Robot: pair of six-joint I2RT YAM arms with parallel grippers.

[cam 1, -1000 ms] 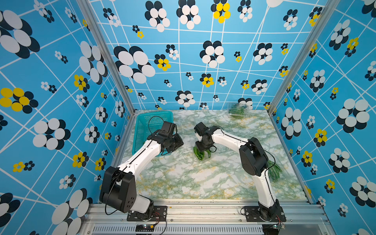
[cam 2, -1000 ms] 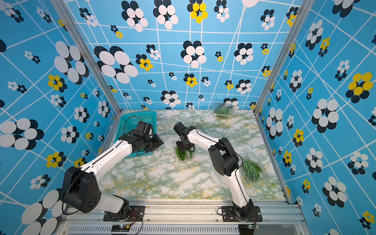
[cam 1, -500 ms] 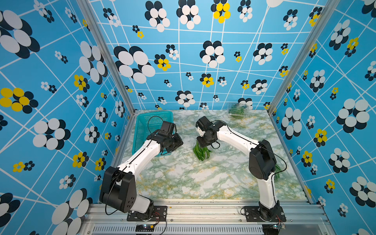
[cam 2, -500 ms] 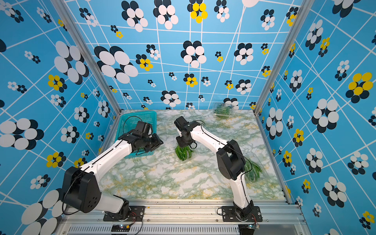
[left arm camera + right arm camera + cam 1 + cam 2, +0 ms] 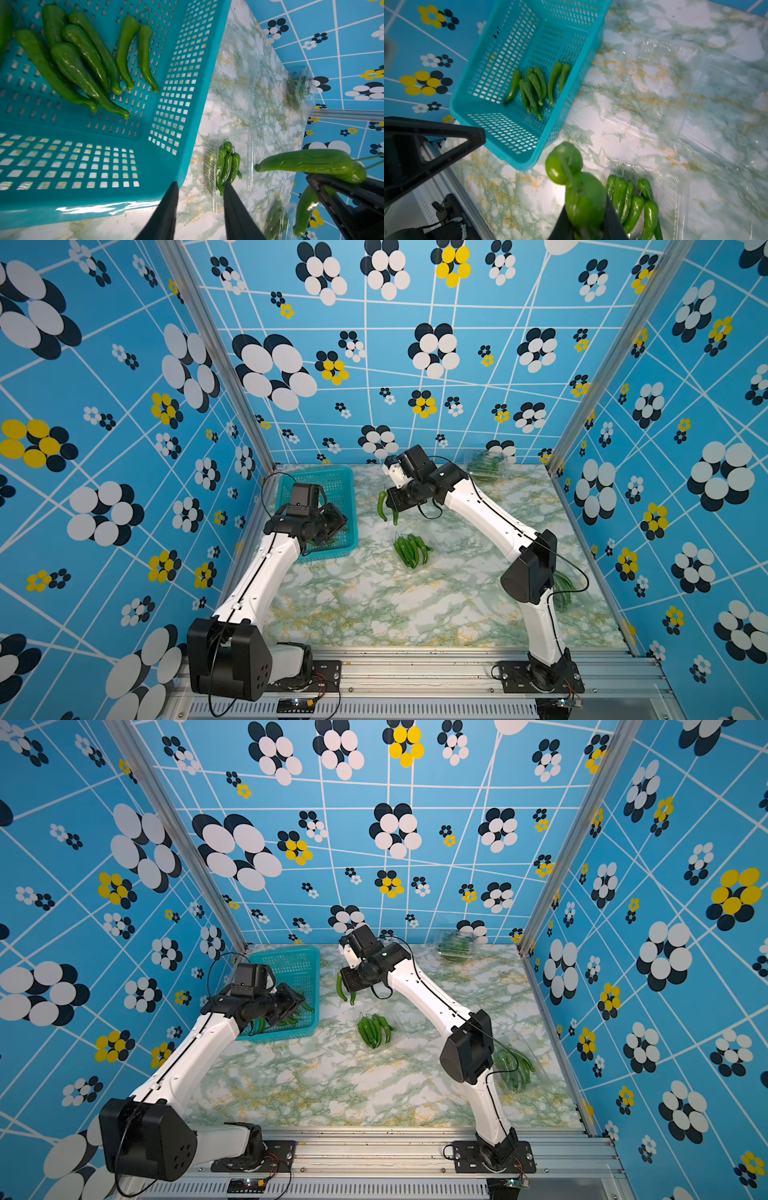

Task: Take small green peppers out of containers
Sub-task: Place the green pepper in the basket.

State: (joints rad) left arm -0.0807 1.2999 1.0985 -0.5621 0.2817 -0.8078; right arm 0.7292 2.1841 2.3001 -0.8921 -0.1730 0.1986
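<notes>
My right gripper (image 5: 390, 506) hangs above the table between the basket and the middle container, shut on two small green peppers (image 5: 381, 506) (image 5: 583, 199) that dangle from it. Below it lies an open clear container (image 5: 442, 540) with several peppers (image 5: 411, 549) (image 5: 631, 199) still in it. A closed container (image 5: 484, 464) of peppers stands at the back wall. Another container (image 5: 513, 1065) lies at the right, partly hidden by the right arm. My left gripper (image 5: 200, 184) is open and empty over the basket's near right corner.
The teal perforated basket (image 5: 328, 479) stands at the back left and holds several loose peppers (image 5: 83, 62). The enclosure's patterned walls close in the marble table (image 5: 374, 605) on three sides. The left arm reaches across the basket's front edge.
My right gripper has risen from the open container with two peppers and moved back and left toward the basket. The left arm has moved a little up and to the left.
</notes>
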